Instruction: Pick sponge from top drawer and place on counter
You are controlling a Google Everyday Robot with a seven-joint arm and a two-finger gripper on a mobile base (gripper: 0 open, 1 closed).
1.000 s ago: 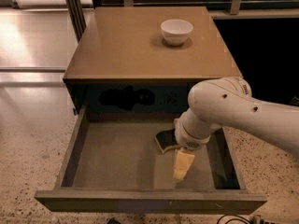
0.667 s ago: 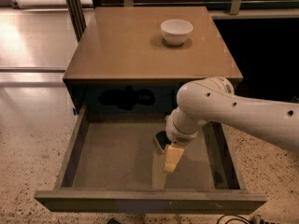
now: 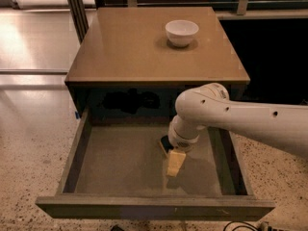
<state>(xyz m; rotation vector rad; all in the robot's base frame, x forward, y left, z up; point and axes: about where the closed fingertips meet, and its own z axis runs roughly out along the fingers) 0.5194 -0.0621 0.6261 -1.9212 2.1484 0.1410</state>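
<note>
Brown and faintly glossy, the counter (image 3: 125,47) carries a white bowl (image 3: 182,32). Below it the top drawer (image 3: 115,162) stands open. The gripper (image 3: 175,163) hangs low inside, right of centre; I cannot tell whether it is open or closed. The sponge (image 3: 165,144) lies just behind it on the drawer floor, partly hidden by the white arm (image 3: 231,119).

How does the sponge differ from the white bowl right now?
The sponge is yellow with a dark face; the white bowl is plain white. The sponge is tilted at the gripper, inside the top drawer; the bowl stands upright on the counter, untouched. Both are small.
</note>
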